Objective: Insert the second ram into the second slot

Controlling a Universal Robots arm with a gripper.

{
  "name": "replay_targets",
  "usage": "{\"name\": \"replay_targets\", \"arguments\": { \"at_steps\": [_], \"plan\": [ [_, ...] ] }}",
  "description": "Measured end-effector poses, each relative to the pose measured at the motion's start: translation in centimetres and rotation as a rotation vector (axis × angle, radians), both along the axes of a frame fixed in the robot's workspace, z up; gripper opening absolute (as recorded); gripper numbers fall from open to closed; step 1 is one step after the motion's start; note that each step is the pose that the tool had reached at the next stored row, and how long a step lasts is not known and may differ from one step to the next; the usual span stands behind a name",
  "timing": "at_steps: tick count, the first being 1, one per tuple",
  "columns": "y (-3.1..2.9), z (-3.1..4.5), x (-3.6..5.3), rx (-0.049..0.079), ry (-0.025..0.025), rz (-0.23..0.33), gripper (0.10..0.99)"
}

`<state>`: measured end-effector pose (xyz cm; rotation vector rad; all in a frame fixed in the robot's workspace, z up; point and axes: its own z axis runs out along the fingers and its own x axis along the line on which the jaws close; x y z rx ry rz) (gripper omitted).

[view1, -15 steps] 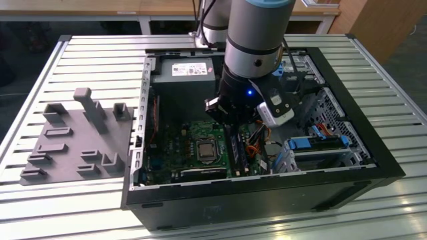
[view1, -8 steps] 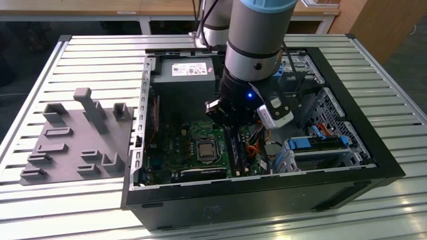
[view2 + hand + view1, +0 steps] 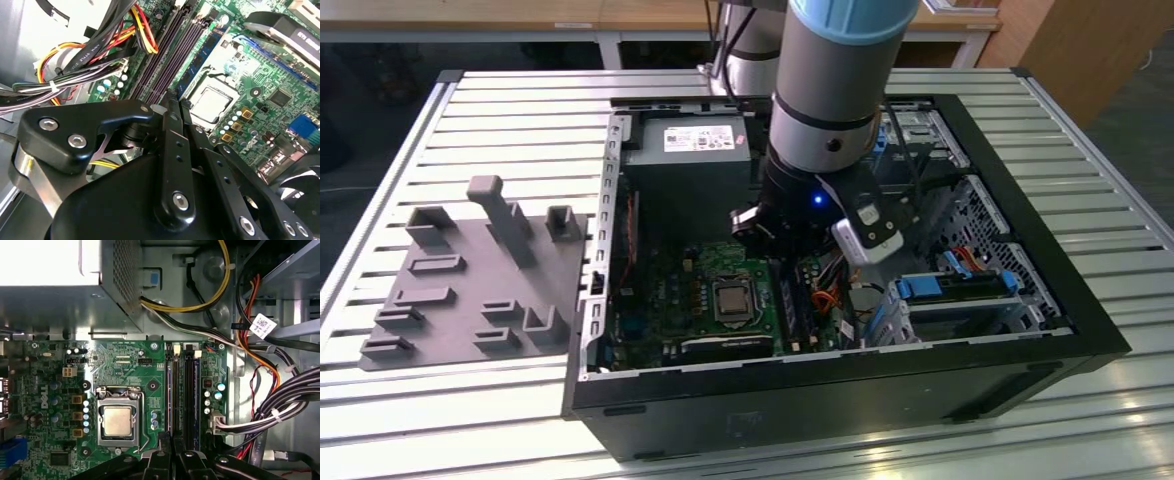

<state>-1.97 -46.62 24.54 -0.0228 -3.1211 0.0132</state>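
Note:
A long blue ram stick (image 3: 174,390) with small black chips stands in the slot nearest the CPU socket (image 3: 118,420); I cannot tell whether it is the second ram. It also shows in the second wrist view, the blue stick (image 3: 202,52) running beside the socket (image 3: 212,102). Dark empty slots (image 3: 186,395) (image 3: 167,55) lie alongside it, away from the socket. My gripper (image 3: 173,102) (image 3: 172,440) is shut, fingers pressed together with nothing visible between them, its tips close over the near end of the stick. In the exterior view the gripper (image 3: 767,232) reaches down into the open computer case.
Bundled black, red and yellow cables (image 3: 280,405) (image 3: 85,70) crowd the side of the slots away from the socket. The power supply (image 3: 687,150) sits in the case's far left corner. Light-blue drive brackets (image 3: 954,290) sit at the exterior view's right. A grey fixture (image 3: 467,280) lies on the table outside.

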Motion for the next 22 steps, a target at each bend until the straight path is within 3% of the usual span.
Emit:
{"name": "replay_targets", "arguments": {
  "at_steps": [11, 22],
  "plan": [
    [0.01, -1.02, 0.21, 0.000, 0.0001, 0.000, 0.133],
    [0.00, -1.39, 0.49, 0.000, 0.0002, 0.004, 0.133]
  ]
}}
